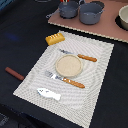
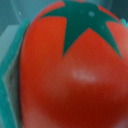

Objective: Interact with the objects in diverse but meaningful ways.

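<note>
A red tomato [image 2: 75, 85] with a green star-shaped top fills the wrist view, very close to the camera. Teal finger pads [image 2: 11, 80] press against its sides, so my gripper [image 2: 70, 70] is shut on it. No arm and only a bit of the tomato show in the exterior view. There, a yellow-orange bread loaf [image 1: 55, 38] lies at the placemat's far corner. The flat white fish [image 1: 49, 93] rests at the mat's near edge. The brown sausage [image 1: 14, 73] lies on the dark table toward the exterior view's left. Two blue-grey pots [image 1: 91, 12] stand at the back.
A pale woven placemat [image 1: 97, 70] holds a round beige plate [image 1: 68, 65], a knife [image 1: 80, 56] and a fork [image 1: 65, 79], both with orange handles. The pots stand on a pinkish board [image 1: 107, 29], with a white bowl [image 1: 123, 17] at its right end.
</note>
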